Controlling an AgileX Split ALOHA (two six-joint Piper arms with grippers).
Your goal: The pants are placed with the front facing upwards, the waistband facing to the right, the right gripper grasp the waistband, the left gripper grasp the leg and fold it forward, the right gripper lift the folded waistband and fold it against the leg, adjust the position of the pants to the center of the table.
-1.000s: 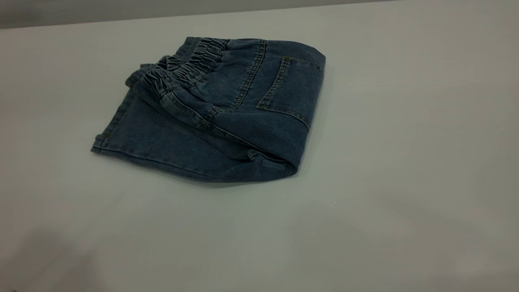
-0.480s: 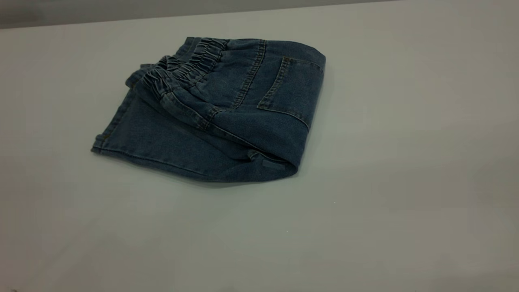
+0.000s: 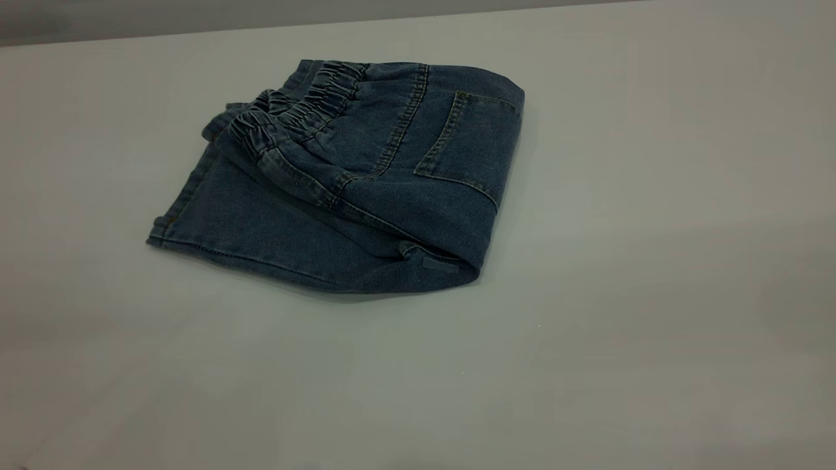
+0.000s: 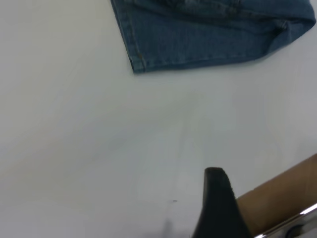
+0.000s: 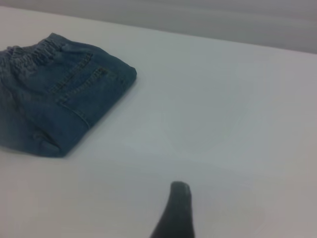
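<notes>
Folded denim pants [image 3: 346, 189] lie toward the desk's [image 3: 653, 261] far left. Both hands sit well apart from them; whether they are released cannot be told. Soft, limp, fairly heavy cloth; the gathered waistband [image 3: 300, 114] looks best to pinch.

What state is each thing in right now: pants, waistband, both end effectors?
pants: folded, lying on the table, held by nothing
waistband: folded over onto the leg, puckered
left end effector: off the pants, above bare table
right end effector: off the pants, above bare table
</notes>
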